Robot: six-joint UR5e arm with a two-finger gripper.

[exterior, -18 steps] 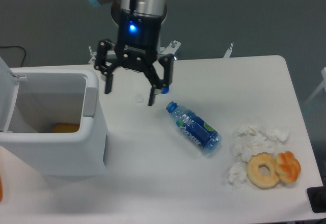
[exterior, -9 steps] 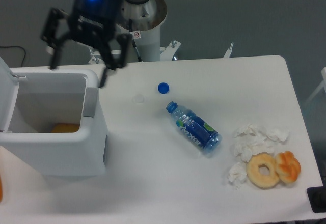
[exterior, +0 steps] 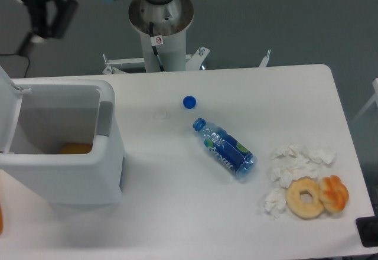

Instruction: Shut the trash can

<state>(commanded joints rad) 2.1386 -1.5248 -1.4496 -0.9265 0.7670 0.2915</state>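
Open trash can (exterior: 65, 171) at the left edge of the white table (exterior: 195, 213), with the gripper (exterior: 44, 12) raised above and behind it.

We see a large white boxy bin with rounded corners, standing at the table's left side and partly cut by the frame edge; its flat white lid (exterior: 7, 109) stands tipped up along the left side, leaving the mouth uncovered, and a grey latch tab (exterior: 104, 118) sits on the inner right wall. An orange object (exterior: 75, 148) lies at the bottom inside. The gripper is dark, blurred and cropped at the top left corner, so we cannot tell whether its fingers are apart or together. To the right of the bin lie a blue cap (exterior: 189, 101), a bottle (exterior: 224, 149) on its side, crumpled tissues (exterior: 295, 165), and a doughnut (exterior: 305, 197) touching a second pastry (exterior: 334, 193).
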